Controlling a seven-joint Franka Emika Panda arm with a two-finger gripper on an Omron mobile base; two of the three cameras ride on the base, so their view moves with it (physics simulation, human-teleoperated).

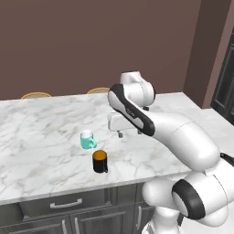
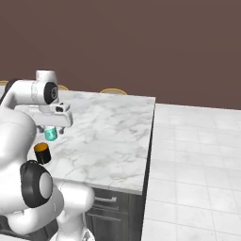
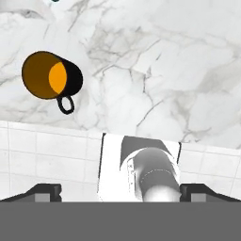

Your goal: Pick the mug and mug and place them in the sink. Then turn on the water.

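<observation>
White-grey veined marble counter (image 1: pixel 41 132), smooth with a soft sheen. Black mug (image 1: pixel 99 162) with a matt outside and orange inside; teal mug (image 1: pixel 87 140) with a white inside, lightly glossy. Glossy white robot arm (image 1: pixel 183 137) with dark joints. Dark matt cabinet fronts (image 1: pixel 55 215) with metal handles (image 1: pixel 66 204).

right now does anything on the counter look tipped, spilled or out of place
Nothing stands out. The teal mug and the black mug both stand upright on the marble counter, close together but apart, with no spill. The open hand hovers above the counter, holding nothing.
</observation>
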